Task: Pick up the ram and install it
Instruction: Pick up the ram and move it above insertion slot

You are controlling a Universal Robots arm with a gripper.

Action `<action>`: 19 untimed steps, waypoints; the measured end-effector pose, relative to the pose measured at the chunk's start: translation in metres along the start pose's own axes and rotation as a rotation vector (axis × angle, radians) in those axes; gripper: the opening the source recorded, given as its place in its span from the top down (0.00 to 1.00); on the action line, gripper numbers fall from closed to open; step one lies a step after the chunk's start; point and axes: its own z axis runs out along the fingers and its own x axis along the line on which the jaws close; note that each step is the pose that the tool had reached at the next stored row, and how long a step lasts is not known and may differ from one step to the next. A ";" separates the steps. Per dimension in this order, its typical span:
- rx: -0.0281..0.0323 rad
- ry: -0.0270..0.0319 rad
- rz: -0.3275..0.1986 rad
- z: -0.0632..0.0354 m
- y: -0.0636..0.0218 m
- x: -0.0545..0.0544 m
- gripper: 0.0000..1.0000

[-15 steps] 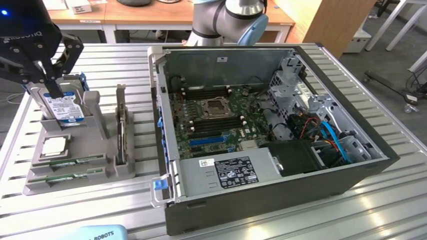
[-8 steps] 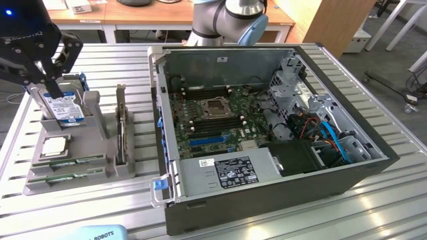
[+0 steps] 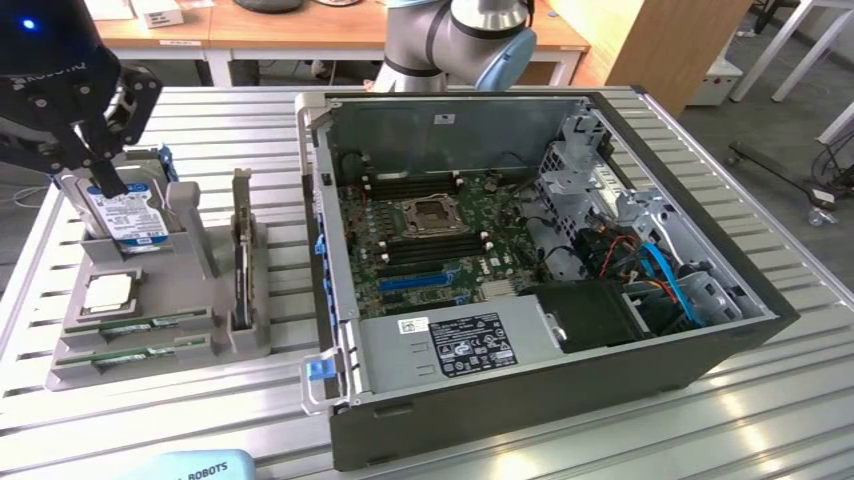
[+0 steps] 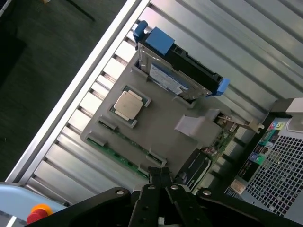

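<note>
surface (image 3: 747, 400): slatted metal, carries everything.
computer case (image 3: 534, 270): side open, motherboard exposed, on the exterior view's right.
tray (image 3: 160, 370): grey holder just beside the computer case, on the exterior view's left.
hard drive (image 3: 130, 218): blue label, standing upright at the tray's far end.
claw (image 4: 160, 172): black fingers pressed together, clenched on nothing, hanging above the tray.
ram (image 3: 138, 324): long, thin green stick with small dark chips, lying flat in a slot at the tray's near end, apart from the claw.
twin stick (image 3: 127, 352): parallel, just beside the ram.
processor (image 3: 110, 291): square, silver, flat between hard drive and ram.
</note>
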 end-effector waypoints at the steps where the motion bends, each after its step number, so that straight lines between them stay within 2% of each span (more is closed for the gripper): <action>1: -0.0004 0.0007 -0.017 0.0001 0.0000 0.000 0.90; 19: -0.0076 0.0146 -0.323 0.0011 -0.0001 0.000 0.90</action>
